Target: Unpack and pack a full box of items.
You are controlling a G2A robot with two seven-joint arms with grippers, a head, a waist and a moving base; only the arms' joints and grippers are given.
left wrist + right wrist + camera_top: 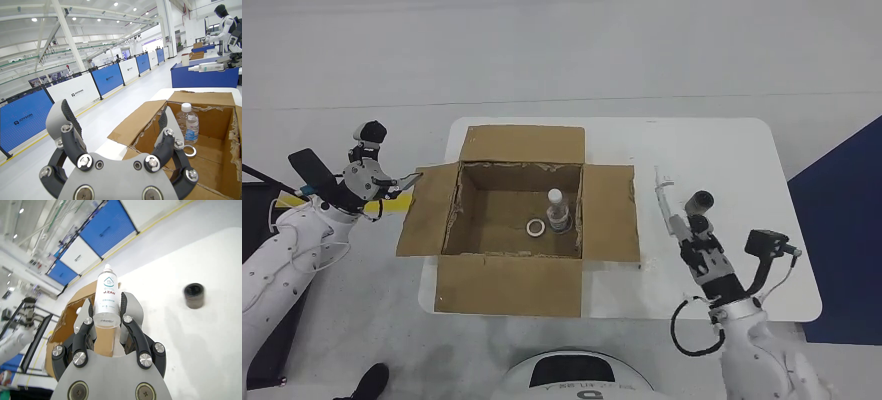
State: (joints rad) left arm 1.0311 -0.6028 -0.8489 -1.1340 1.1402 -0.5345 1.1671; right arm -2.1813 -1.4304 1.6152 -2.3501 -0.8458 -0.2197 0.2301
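An open cardboard box (607, 213) stands on the left part of the white table (722, 150), flaps spread. Inside it a clear water bottle (558, 210) stands upright beside a metal ring (536, 228); both appear in the left wrist view as the bottle (188, 123) and the ring (189, 151). My left gripper (407, 182) hovers off the box's left flap, open and empty (115, 115). My right gripper (106, 306) is shut on a white spray bottle (106, 292), held over the table to the right of the box (663, 192).
A small black cylinder (701, 200) stands on the table close to the right gripper, also seen as the cylinder (194, 295) in the right wrist view. The table's right and far parts are bare white surface. Blue and white barriers (105, 79) line the floor beyond.
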